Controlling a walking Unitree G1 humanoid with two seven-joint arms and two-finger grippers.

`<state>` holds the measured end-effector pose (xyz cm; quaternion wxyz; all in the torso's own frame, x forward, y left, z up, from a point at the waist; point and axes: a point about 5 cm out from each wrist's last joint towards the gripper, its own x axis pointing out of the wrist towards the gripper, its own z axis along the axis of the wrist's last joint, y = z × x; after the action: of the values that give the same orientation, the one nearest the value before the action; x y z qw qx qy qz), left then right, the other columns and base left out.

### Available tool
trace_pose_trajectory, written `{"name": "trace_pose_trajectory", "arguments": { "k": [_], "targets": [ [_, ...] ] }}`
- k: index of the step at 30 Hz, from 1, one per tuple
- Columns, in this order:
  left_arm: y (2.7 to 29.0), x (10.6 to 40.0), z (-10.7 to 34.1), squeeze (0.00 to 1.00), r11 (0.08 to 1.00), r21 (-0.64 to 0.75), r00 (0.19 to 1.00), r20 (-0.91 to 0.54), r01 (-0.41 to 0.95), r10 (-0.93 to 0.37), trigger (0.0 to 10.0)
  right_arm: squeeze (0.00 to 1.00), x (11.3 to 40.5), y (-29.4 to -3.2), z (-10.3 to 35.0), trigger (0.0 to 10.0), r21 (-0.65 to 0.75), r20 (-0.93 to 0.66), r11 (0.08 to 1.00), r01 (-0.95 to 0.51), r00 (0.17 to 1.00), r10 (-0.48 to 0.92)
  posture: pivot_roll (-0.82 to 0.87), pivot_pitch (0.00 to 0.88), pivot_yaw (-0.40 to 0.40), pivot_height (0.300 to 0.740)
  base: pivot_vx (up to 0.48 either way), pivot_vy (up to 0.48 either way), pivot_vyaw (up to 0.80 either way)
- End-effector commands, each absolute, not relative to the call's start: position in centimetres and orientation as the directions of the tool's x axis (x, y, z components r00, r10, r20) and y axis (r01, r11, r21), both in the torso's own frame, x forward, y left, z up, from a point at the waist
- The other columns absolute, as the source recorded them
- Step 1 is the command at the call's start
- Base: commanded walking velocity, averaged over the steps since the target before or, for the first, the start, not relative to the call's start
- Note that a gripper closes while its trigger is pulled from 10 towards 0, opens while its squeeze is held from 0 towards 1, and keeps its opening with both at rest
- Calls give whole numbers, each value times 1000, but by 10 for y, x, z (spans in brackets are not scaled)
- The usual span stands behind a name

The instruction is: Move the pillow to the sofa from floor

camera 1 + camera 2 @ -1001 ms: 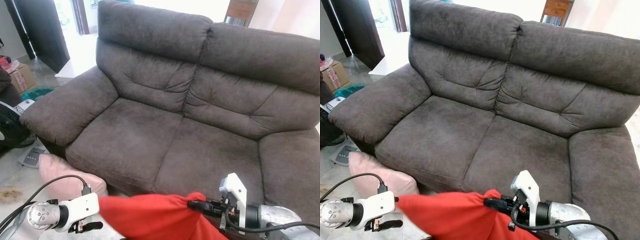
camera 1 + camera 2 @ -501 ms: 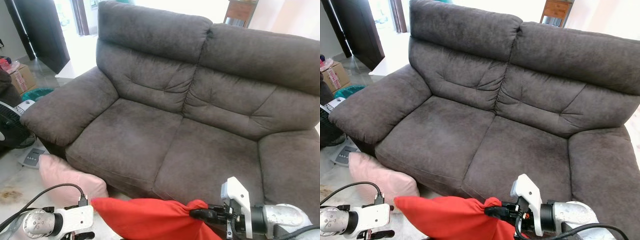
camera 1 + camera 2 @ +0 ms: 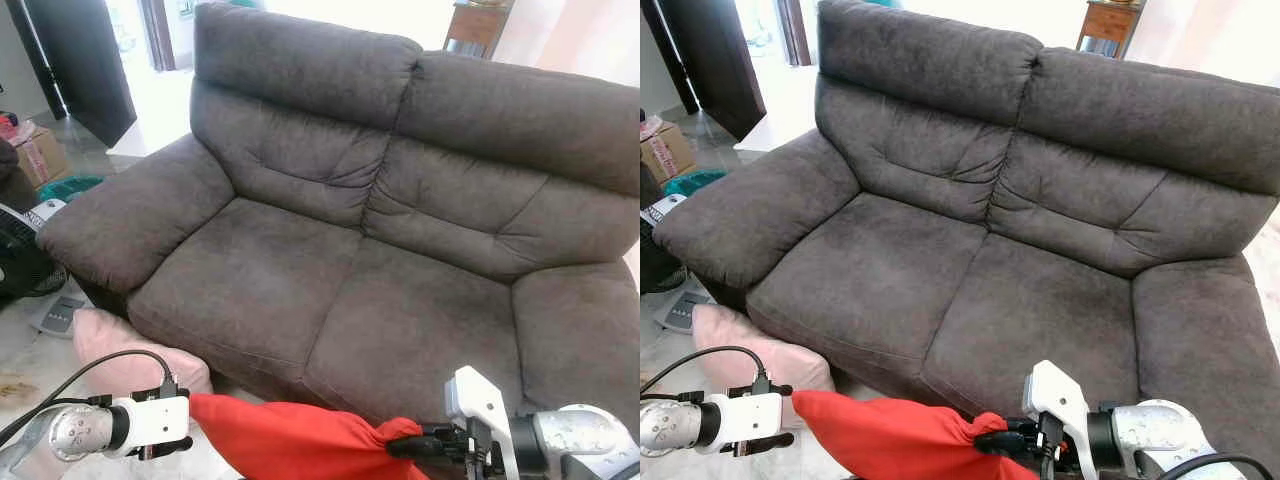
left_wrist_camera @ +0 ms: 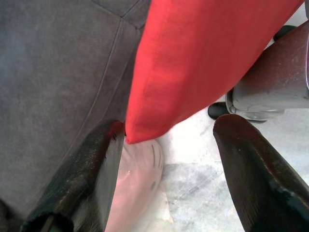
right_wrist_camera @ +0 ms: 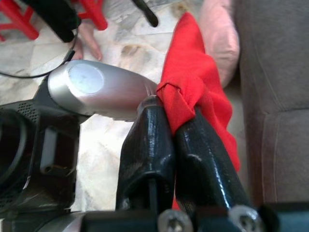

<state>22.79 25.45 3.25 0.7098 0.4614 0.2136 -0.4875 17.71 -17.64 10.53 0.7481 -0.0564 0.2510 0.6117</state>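
Gripping a bunched corner of the red pillow (image 3: 890, 440), the right gripper (image 5: 181, 113) holds it off the floor before the sofa (image 3: 330, 290); left gripper (image 4: 164, 145) spread, beside its other corner.

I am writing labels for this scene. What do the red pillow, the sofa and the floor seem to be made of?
Red pillow: seemingly plain woven cloth, matte; it bunches and creases where the right gripper pinches it.
Sofa: dark grey-brown upholstery, probably microsuede, with a soft mottled nap.
Floor: hard, pale and veined, like marble or stone-look tile, slightly glossy.
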Motion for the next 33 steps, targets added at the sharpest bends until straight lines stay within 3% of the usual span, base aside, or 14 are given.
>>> {"name": "trace_pose_trajectory", "arguments": {
  "k": [1,15,20,33],
  "targets": [
    [252,227,27,0,81,434,413,-760,897,-502,10000,0,176,-166,130,10000,138,-373,140,-981,80,924,136,8,-104,740,0,0,0],
    [250,229,18,0,72,398,375,-769,915,-518,10000,0,174,-165,142,10000,101,-370,98,-990,55,928,116,9,-109,740,0,0,0],
    [244,241,21,0,85,488,455,-718,869,-527,10000,0,172,-165,147,10000,93,-371,86,-992,45,927,104,11,-113,740,0,0,0],
    [224,249,14,0,168,466,472,-674,868,-568,10000,0,169,-166,153,10000,91,-368,72,-993,34,929,81,11,-121,740,0,0,0]
  ]
}}
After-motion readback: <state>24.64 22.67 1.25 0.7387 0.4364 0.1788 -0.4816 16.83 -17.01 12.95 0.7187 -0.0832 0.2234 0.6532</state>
